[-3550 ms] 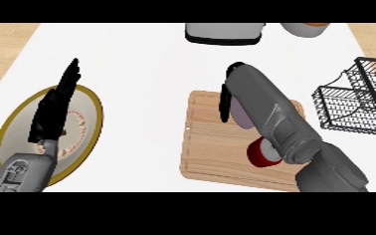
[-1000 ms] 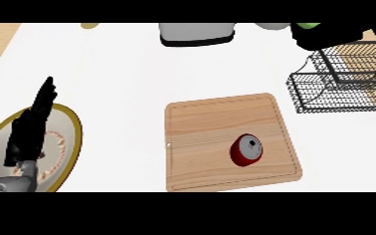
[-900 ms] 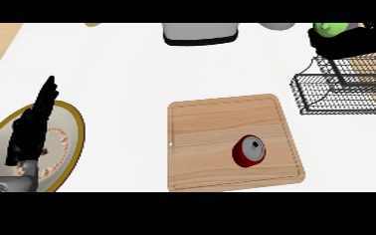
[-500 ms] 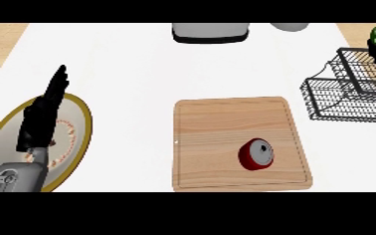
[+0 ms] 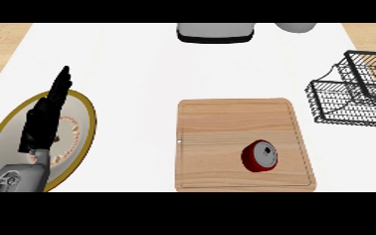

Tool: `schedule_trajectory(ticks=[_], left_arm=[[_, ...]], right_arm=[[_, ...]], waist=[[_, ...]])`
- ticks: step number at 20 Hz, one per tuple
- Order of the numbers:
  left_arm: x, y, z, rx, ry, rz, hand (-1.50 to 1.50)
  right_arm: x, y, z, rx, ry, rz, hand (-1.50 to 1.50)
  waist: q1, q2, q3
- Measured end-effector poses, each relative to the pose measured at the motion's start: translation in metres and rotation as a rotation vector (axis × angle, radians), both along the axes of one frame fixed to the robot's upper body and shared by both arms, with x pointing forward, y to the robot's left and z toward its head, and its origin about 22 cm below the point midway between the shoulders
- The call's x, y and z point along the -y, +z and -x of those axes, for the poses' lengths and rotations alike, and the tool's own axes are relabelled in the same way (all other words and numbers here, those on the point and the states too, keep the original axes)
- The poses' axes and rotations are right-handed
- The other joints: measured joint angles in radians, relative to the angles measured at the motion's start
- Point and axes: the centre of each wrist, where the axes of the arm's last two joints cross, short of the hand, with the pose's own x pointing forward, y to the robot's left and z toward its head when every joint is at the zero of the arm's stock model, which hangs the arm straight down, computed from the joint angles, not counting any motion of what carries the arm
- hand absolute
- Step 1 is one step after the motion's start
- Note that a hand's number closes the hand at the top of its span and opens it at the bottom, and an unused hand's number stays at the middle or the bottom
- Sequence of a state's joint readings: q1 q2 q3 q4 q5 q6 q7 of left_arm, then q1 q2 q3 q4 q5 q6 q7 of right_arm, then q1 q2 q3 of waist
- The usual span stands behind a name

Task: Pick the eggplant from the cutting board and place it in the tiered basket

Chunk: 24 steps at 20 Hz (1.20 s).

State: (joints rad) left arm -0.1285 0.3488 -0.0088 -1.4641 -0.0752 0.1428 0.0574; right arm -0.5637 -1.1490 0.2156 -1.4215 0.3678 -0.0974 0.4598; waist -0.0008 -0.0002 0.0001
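Head view: the left hand (image 5: 46, 119) rests open over the plate (image 5: 82, 129); the right hand is out of view. No eggplant shows on the cutting board (image 5: 220, 129) or in the tiered basket (image 5: 327, 99). Released unseen, it could miss the rim.

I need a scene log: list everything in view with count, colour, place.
counter: one, white, fills the view
cutting board: one, light wood, centre right
round object: one, red with grey top, on the board's lower right
wire basket: one, black, right edge
plate: one, pale with gold rim, left edge
appliance: one, grey with dark base, top centre
rounded object: one, grey, top edge, cut off
left hand: one, black, open, fingers up, over the plate
right hand: not in view
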Motion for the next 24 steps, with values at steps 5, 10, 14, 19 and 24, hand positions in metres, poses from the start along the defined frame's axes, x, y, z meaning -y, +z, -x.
schedule_trajectory(ticks=[5, 10, 14, 19, 24], left_arm=[[0.001, 0.003, -0.007, 0.000, -0.001, -0.004, 0.00], [0.003, 0.005, -0.008, 0.001, -0.004, -0.006, 0.00], [0.006, 0.003, -0.007, -0.001, 0.001, -0.005, 0.00], [0.005, -0.001, -0.006, -0.003, -0.001, -0.008, 0.00], [0.009, 0.000, -0.004, 0.003, 0.002, -0.008, 0.00]], right_arm=[[0.030, -0.016, -0.003, -0.058, 0.050, -0.039, 1.50], [0.049, -0.039, -0.010, -0.122, 0.080, -0.109, 1.50], [0.068, -0.057, -0.009, -0.187, 0.051, -0.267, -1.50], [0.078, -0.078, -0.014, -0.212, 0.035, -0.368, -1.50], [0.086, -0.083, -0.009, -0.106, 0.048, -0.477, -1.50]], waist=[[0.001, 0.001, 0.000], [0.007, 0.002, 0.000], [0.003, 0.001, 0.000], [0.007, 0.002, 0.000], [0.003, 0.000, 0.001]])
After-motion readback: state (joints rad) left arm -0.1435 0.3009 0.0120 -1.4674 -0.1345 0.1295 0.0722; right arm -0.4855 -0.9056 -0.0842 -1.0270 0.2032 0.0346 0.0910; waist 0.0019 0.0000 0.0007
